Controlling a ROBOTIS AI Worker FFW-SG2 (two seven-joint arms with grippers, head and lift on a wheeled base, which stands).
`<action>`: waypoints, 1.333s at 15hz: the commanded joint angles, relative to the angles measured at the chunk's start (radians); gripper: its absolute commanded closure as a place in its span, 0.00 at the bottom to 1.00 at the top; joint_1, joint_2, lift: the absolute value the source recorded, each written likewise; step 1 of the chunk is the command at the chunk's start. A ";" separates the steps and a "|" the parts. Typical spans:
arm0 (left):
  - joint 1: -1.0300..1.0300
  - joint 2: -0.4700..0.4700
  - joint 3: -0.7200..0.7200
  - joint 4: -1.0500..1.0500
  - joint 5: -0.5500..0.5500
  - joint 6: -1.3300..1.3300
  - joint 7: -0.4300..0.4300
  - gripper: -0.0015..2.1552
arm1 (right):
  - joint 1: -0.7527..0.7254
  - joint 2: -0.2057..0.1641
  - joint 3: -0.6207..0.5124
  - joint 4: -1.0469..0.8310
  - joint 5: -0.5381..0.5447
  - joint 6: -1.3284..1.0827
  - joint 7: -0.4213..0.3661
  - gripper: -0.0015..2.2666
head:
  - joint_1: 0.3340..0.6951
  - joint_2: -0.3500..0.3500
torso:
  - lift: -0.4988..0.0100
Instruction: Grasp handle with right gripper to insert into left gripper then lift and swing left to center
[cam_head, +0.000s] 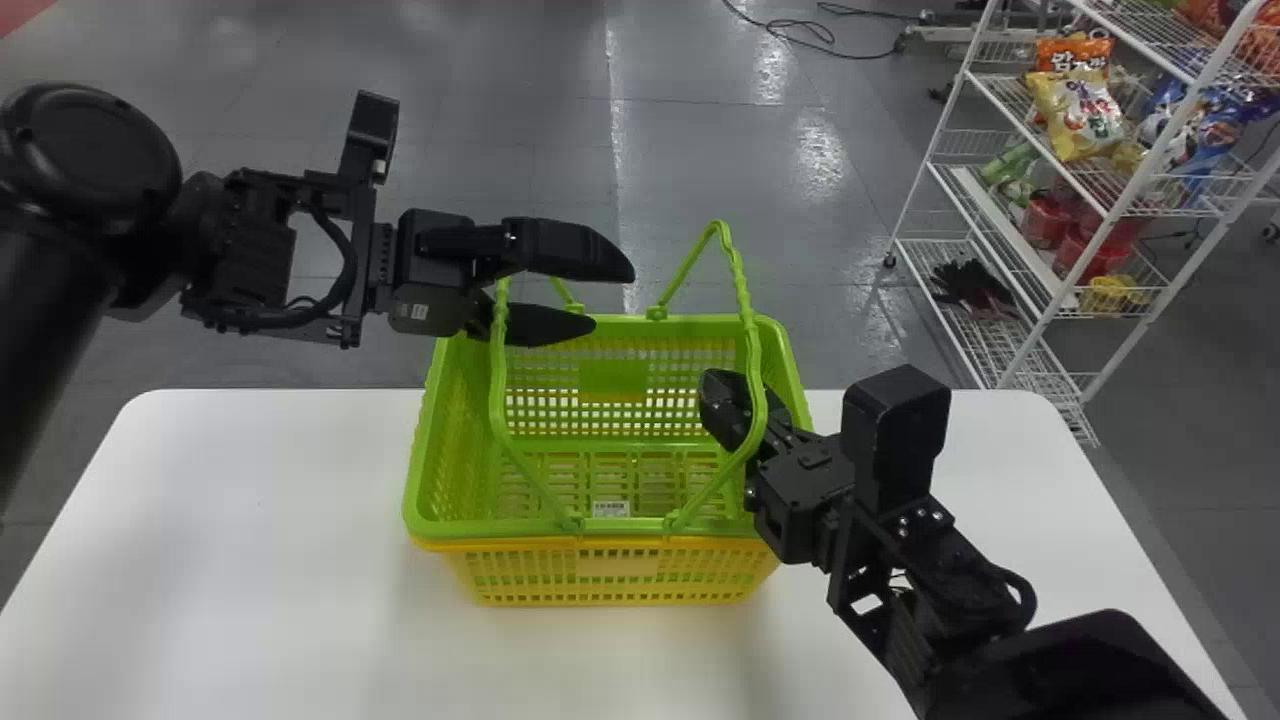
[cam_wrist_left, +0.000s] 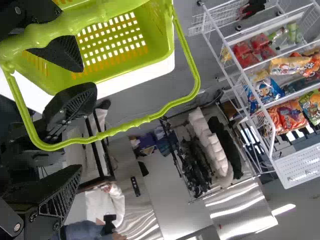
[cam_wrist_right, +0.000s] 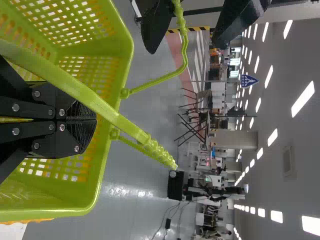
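A green basket (cam_head: 425, 440) with both handles raised rests in a yellow one (cam_head: 615, 575) on the white table. My left gripper (cam_head: 612, 298) stands open over its back left part, the left handle (cam_head: 498, 375) running between the fingers. From the left wrist, that handle (cam_wrist_left: 135, 123) crosses the gap of the left gripper (cam_wrist_left: 87, 127). At the right side, my right gripper (cam_head: 712, 400) is inside the basket beside the right handle (cam_head: 757, 405). In the right wrist view the tips of the right gripper (cam_wrist_right: 95, 120) meet, and the handle (cam_wrist_right: 107, 110) crosses on the camera's side of them.
The white table (cam_head: 230, 500) extends on both sides of the baskets. Beyond it at the right is a wire shelf (cam_head: 960, 180) holding snack bags and red packages. Cables (cam_head: 800, 30) lie on the grey floor farther back.
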 joint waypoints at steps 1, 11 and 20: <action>-0.017 -0.016 -0.018 0.019 -0.009 -0.002 0.002 0.06 | -0.019 0.009 0.021 0.000 0.006 0.008 -0.001 0.87 | 1.00 0.39 | 0.80; -0.046 -0.070 -0.038 0.045 -0.037 -0.002 0.002 0.06 | -0.032 0.025 0.069 0.000 0.026 0.011 -0.001 0.87 | 1.00 0.40 | 0.80; -0.037 -0.079 -0.036 0.048 -0.039 -0.008 0.003 0.06 | 0.021 0.022 -0.011 -0.048 -0.006 0.001 -0.003 0.87 | 1.00 0.39 | 0.80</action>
